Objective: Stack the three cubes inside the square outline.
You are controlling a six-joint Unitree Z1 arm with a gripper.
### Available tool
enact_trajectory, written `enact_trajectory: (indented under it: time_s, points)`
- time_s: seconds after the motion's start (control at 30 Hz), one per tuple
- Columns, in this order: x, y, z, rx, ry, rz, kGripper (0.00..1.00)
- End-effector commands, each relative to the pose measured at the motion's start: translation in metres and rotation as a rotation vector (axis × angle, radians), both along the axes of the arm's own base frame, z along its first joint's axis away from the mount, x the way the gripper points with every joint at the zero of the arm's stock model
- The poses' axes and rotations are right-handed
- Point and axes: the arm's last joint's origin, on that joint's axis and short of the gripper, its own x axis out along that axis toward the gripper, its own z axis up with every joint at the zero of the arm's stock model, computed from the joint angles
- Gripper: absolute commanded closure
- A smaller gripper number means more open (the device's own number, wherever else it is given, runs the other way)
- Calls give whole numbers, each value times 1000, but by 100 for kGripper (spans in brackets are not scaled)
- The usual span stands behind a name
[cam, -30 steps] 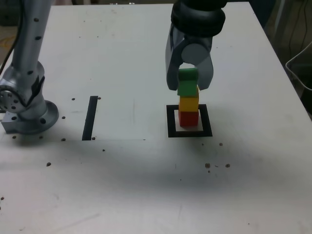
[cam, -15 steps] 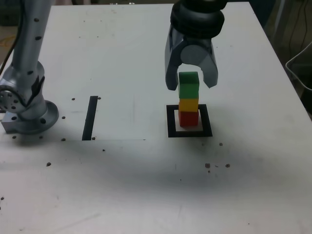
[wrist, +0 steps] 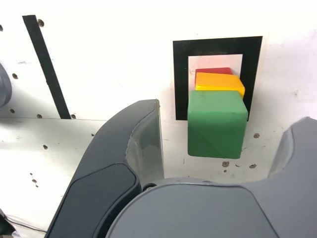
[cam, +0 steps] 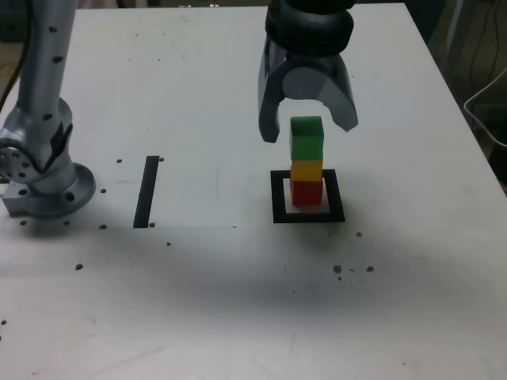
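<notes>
The three cubes stand as one tower, and our gripper (cam: 307,127) hangs directly over it with its jaws spread apart, one on each side of the green cube (cam: 306,138) and, as far as we can see in both views, touching neither face. Nothing is clamped; the wrist view shows clear white table between the green cube (wrist: 216,124) and each grey finger.

Moving outward from the hand, the green cube sits on the yellow cube (cam: 306,170), which sits on the red cube (cam: 306,191). From the wrist view the yellow cube (wrist: 219,82) looks turned a little against the green one, though the angle is steep and we cannot be sure how much. The red cube rests on the white centre of the square outline (cam: 279,198), whose black frame surrounds the tower's foot.

Farther off, at about nine o'clock from the tower in the exterior view, lies the straight black strip (cam: 146,191), with the arm's base (cam: 43,186) beyond it.

We judge the stacking itself done: all three are piled inside the frame. What is left seems only to lift the hand clear without brushing the top cube.
</notes>
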Motion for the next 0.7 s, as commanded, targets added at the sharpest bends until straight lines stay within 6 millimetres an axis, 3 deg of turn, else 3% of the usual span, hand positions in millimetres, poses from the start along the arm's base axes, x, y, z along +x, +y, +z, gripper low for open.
enact_trajectory:
  time_s: [0.0,0.33,0.67]
  points:
    - [-3,0,3,-3,-3,-4,1]
    - [-16,-1,6,-44,-12,-3,1]
    - [-60,6,17,-56,-27,1,1]
